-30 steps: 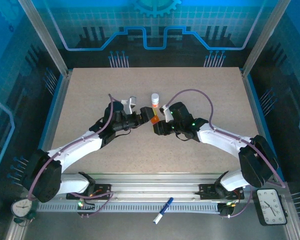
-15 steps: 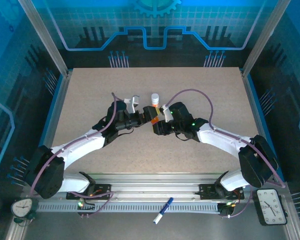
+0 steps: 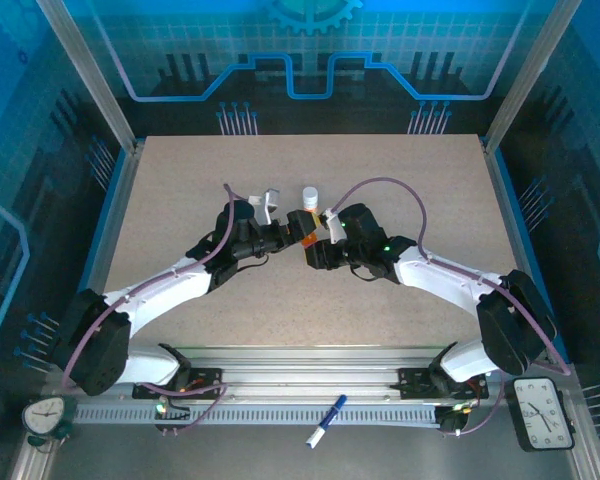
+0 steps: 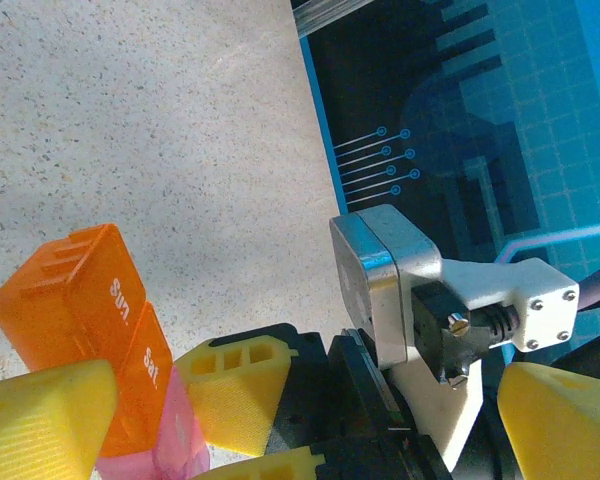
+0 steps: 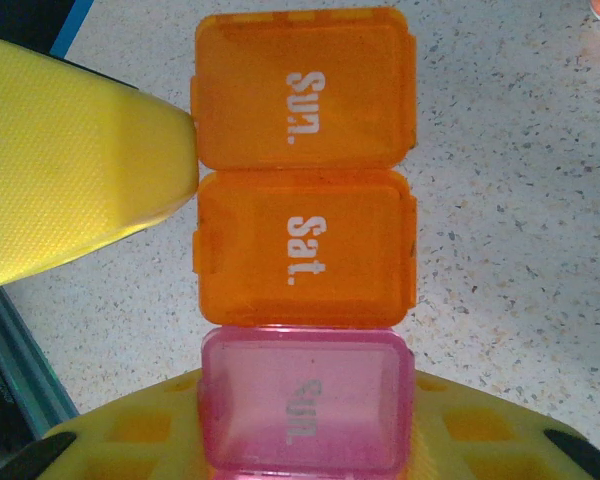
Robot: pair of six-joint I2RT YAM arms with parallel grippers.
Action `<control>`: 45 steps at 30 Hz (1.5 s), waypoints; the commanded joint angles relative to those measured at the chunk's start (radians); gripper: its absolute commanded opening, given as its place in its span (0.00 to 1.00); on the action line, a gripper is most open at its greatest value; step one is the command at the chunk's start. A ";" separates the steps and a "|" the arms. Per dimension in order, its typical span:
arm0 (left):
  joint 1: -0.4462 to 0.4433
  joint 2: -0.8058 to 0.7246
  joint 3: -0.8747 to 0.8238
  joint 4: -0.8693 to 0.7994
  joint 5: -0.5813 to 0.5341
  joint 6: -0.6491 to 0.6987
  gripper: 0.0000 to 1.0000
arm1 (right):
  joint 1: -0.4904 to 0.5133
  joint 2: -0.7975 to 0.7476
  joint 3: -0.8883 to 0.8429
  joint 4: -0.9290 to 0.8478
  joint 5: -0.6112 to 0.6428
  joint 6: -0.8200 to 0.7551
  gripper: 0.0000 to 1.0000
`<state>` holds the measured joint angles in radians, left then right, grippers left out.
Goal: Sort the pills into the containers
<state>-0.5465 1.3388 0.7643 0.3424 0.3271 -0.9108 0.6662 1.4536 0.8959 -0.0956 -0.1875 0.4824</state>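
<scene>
Right gripper: the right gripper point(image 5: 305, 455) is clamping narrowly on the pink end of the container strip point(image 5: 305, 250), at the bottom centre of the right wrist frame.
Left gripper: the left gripper point(image 4: 302, 418) is standing wide and gripping nothing. One of its yellow pads point(image 5: 80, 170) is lying against the strip's left edge where the two orange cells join. Whether it is pressing I cannot tell.
Strip: it is running up the middle of the right wrist frame, pink cell lowest, then "Sat.", then "Sun." at the top. It is sticking out past the fingers over the table point(image 5: 510, 250).
Lids: every lid in view is lying shut.
Bottle: the white-capped bottle point(image 3: 310, 196) is standing upright just above the two grippers, centre of the overhead frame.
Progress: sorting is looking barely begun. No loose pill is showing and no cell is open. Opening a lid is likely the step in hand.
Arms: the left arm point(image 3: 170, 290) and right arm point(image 3: 440, 275) are reaching in from the lower corners, meeting tip to tip just above centre.
</scene>
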 commanded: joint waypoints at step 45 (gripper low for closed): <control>-0.076 0.025 0.075 0.068 -0.046 -0.050 0.99 | -0.002 0.040 -0.010 0.031 -0.025 0.007 0.25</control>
<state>-0.5972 1.3624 0.7963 0.3435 0.2546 -0.9306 0.6655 1.4754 0.8959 -0.0895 -0.1928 0.4870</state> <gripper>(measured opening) 0.989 0.399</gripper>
